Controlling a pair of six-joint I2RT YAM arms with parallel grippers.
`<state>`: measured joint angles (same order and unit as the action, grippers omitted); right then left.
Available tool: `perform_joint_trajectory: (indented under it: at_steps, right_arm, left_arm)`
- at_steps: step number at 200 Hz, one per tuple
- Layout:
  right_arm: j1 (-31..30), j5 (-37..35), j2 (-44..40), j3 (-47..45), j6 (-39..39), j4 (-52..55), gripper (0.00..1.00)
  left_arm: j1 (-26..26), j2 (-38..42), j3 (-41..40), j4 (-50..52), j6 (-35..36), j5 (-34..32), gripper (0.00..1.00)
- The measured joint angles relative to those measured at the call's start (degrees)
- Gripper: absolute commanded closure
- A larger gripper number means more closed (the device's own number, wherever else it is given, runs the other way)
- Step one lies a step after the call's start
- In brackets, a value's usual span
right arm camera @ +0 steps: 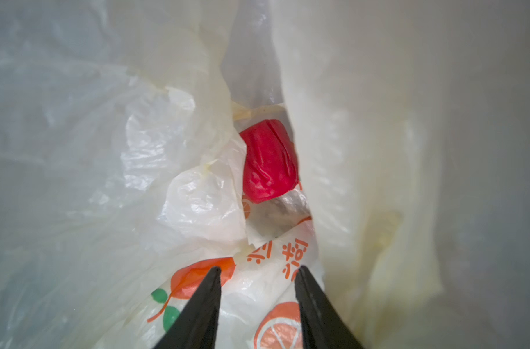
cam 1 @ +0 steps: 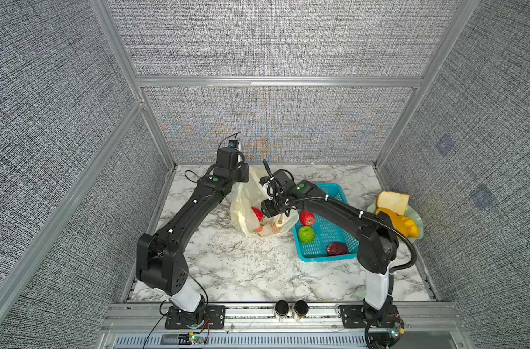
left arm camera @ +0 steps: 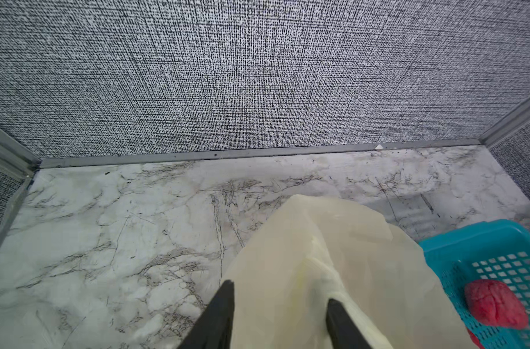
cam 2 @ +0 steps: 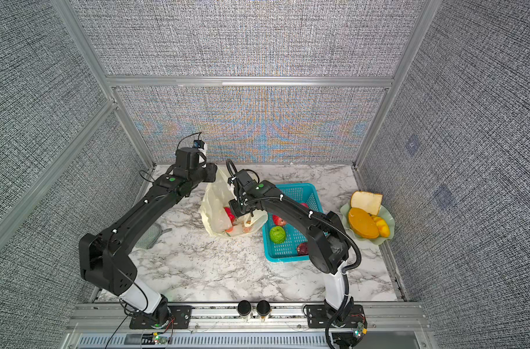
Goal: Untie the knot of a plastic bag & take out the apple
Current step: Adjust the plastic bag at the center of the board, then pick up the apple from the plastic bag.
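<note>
The pale yellow plastic bag (cam 1: 245,208) (cam 2: 215,205) stands slumped on the marble table, its mouth gaping upward. A red apple (right arm camera: 268,160) lies deep inside it and also shows red through the film in both top views (cam 1: 257,213). The knot does not show in any view. My left gripper (left arm camera: 280,291) is at the bag's far upper edge, its jaws apart with loose bag film (left arm camera: 318,235) lying between them. My right gripper (right arm camera: 259,268) is open inside the bag's mouth, with its fingertips (right arm camera: 215,272) over the orange-printed plastic, short of the apple.
A turquoise basket (cam 1: 327,258) right of the bag holds a red fruit (cam 1: 306,218), a green fruit (cam 1: 306,234) and a dark purple one (cam 1: 337,249). A green plate (cam 1: 417,223) with bread and orange fruit sits far right. A mesh item (cam 2: 150,235) lies under the left arm.
</note>
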<state>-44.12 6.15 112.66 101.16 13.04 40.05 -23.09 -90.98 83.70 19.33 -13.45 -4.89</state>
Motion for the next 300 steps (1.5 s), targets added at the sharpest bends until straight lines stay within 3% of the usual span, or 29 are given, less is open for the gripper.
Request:
perform_joint_trajectory:
  at_steps: [78,126,173,185,216,255,300]
  right_arm:
    - [0.2,-2.43,2.73,6.05,-1.22,1.01,0.57]
    - [0.7,-5.07,1.27,5.25,-2.86,2.64,0.57]
    - [0.85,-5.07,0.83,2.14,-3.69,3.06,0.56]
    - [0.22,-4.22,0.72,1.36,-4.02,2.75,0.56]
    - [-2.03,-0.44,-2.05,-3.1,-4.9,0.7,0.57]
    - [-2.67,3.5,2.23,1.01,-5.29,-0.72,0.56]
    - [-2.71,4.66,10.29,8.9,-5.44,1.05,0.54]
  left_arm:
    - [-0.02,16.96,-8.68,8.57,-2.49,-0.76,0.45]
    - [-0.02,25.4,-23.65,9.62,-11.39,3.34,0.43]
    - [-1.49,26.82,-33.03,3.63,-19.85,9.35,0.41]
    - [-1.79,26.34,-34.18,2.97,-20.65,9.84,0.44]
    - [-1.66,24.7,-38.45,3.93,-21.42,9.38,0.64]
    - [-1.68,23.19,-43.34,5.18,-21.46,9.57,0.66]
    - [-1.68,20.72,-41.66,6.56,-21.46,9.33,0.75]
